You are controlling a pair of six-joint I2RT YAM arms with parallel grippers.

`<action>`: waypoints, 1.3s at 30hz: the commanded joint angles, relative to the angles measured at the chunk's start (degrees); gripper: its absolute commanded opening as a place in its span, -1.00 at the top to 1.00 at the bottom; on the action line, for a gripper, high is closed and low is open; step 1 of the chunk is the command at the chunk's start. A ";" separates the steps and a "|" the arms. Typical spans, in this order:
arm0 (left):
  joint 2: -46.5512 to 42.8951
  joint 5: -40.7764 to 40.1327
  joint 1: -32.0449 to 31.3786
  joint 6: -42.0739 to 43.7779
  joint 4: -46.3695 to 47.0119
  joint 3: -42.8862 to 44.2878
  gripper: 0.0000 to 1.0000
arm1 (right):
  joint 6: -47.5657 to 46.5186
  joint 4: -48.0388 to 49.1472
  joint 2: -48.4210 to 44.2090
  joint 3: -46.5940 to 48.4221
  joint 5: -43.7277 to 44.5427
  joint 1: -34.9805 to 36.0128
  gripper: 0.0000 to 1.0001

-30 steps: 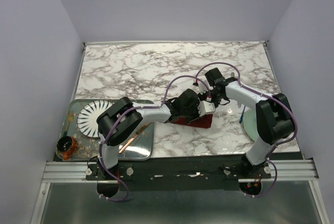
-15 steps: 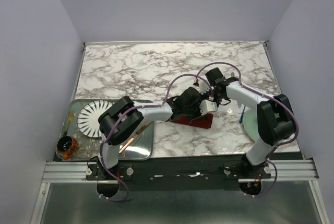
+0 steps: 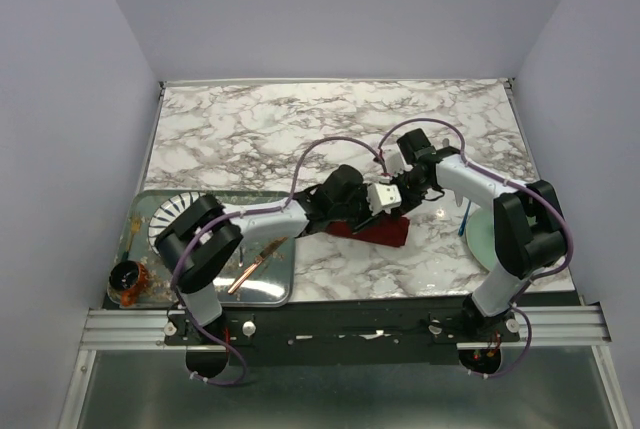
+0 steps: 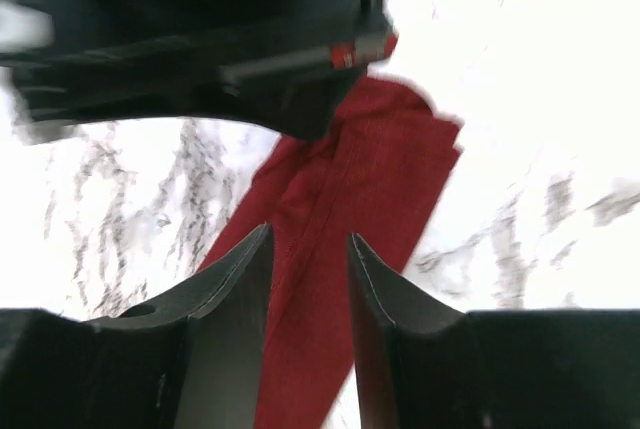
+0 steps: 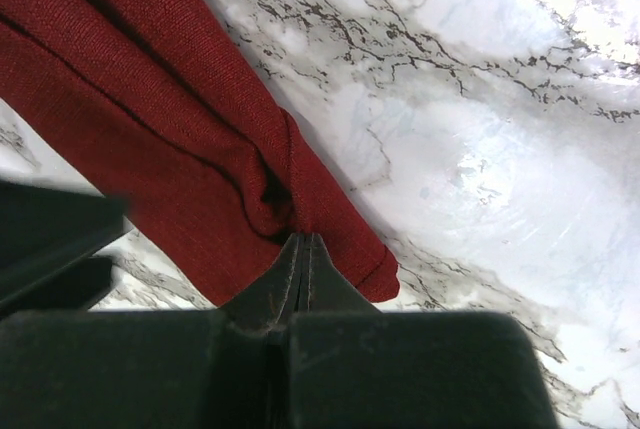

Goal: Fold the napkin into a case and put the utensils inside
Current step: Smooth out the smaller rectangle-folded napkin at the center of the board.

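Right wrist view only: my right gripper [image 5: 302, 241] is pinched together on a napkin [image 5: 150, 119] fold. Left gripper [image 4: 308, 249] stands apart above the cloth. Top view: napkin mid-table, under both wrists.

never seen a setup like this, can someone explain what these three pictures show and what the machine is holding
These are two robot arms at a marble table, each ending in a two-finger gripper. The wide picture looks down from above; the other two come from cameras on the wrists. A folded dark red napkin lies in the middle. The right gripper is pinched shut on a fold of it; the left gripper hangs open over it. A tray on the left holds a white plate and a copper knife.
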 commanded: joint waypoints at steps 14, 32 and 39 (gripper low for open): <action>-5.48 19.72 7.77 -65.63 32.92 -14.67 -0.61 | 4.87 -0.37 2.35 1.46 -2.94 -2.35 0.99; 8.76 14.89 5.14 -81.65 42.06 -11.07 -0.39 | 8.22 0.59 1.30 1.20 -4.35 -2.79 0.99; 12.28 9.36 3.38 -84.20 38.38 -7.56 -0.36 | 8.57 0.77 0.85 0.85 -4.44 -2.79 0.99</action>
